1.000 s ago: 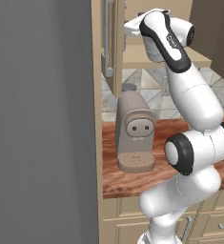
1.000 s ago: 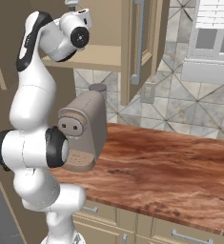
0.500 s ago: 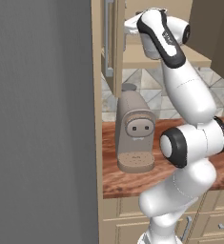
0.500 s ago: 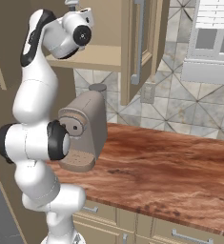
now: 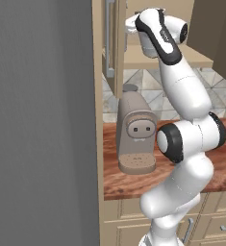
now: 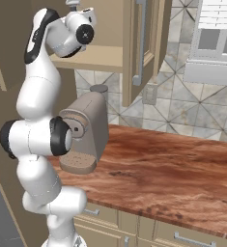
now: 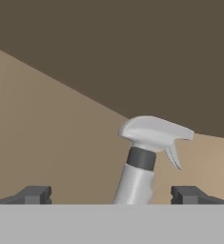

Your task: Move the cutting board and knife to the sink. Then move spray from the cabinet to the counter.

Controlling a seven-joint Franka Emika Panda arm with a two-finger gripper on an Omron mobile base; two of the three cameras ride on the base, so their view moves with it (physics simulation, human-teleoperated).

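Gripper [image 7: 111, 194] fingers stand wide apart, holding nothing; spray [image 7: 147, 157] stands between them on the cabinet [image 7: 46, 143] shelf.

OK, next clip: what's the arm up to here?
The white arm has its hand raised to the shelf of the light tan wall cabinet, above the taupe coffee machine on the reddish-brown counter. The open gripper frames the neck of the pale grey spray bottle, not yet closed on it.

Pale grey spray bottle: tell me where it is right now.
In the hand view, the pale grey spray bottle stands in the light tan wooden cabinet, between the open gripper fingertips, not yet gripped.
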